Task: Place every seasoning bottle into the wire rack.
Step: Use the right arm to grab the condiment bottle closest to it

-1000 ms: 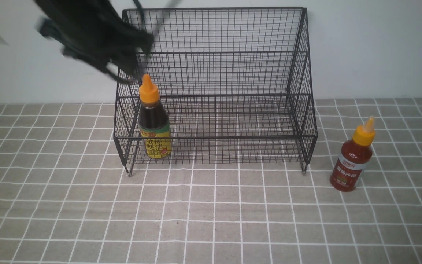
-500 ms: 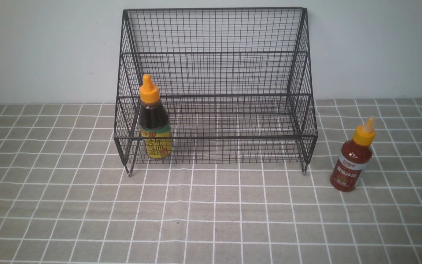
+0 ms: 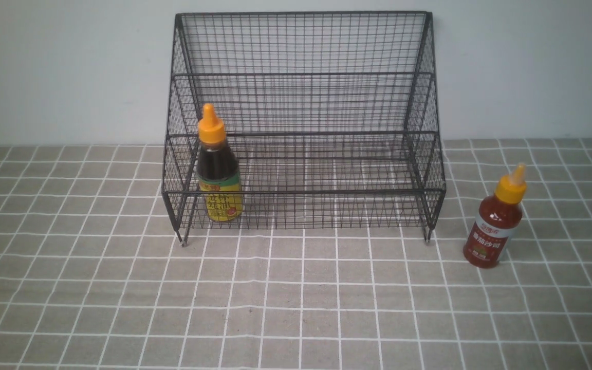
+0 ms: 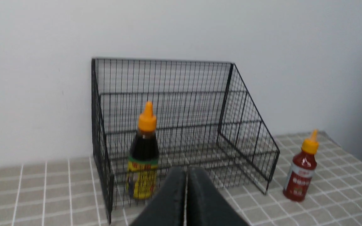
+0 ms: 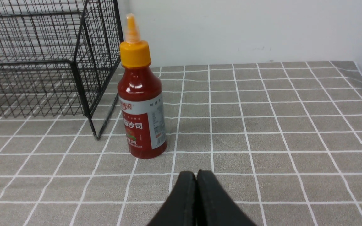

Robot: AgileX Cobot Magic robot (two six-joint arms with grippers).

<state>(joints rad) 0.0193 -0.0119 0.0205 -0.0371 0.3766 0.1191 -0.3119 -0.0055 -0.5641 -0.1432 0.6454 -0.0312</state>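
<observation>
**Now one bottle racked, one outstanding; left arm gone from the rack**

Finding 1, change. One second earlier the left arm hung, blurred, over the left upper corner of the wire rack (image 3: 301,103); it is now absent from the front view. The left gripper (image 4: 186,194) is drawn back on the near side of the rack, its jaws pressed together and pinching nothing. The dark brown seasoning bottle (image 3: 218,169) stands upright and unattended in the lowest front tier, at the rack's left end.

Finding 2, meaning. In my judgement the first placement is complete. The red seasoning bottle (image 3: 496,221) is upright on the surface (image 3: 296,308), outside the rack and near its right front leg. The right gripper (image 5: 196,194) faces it from nearby, jaws pressed together and empty, so it must spread before any grasp.

Finding 3, views. The front view shows neither gripper. The left wrist view shows both bottles at once. The right wrist view shows the red bottle's label and the gap to the rack leg, but not the brown bottle.
</observation>
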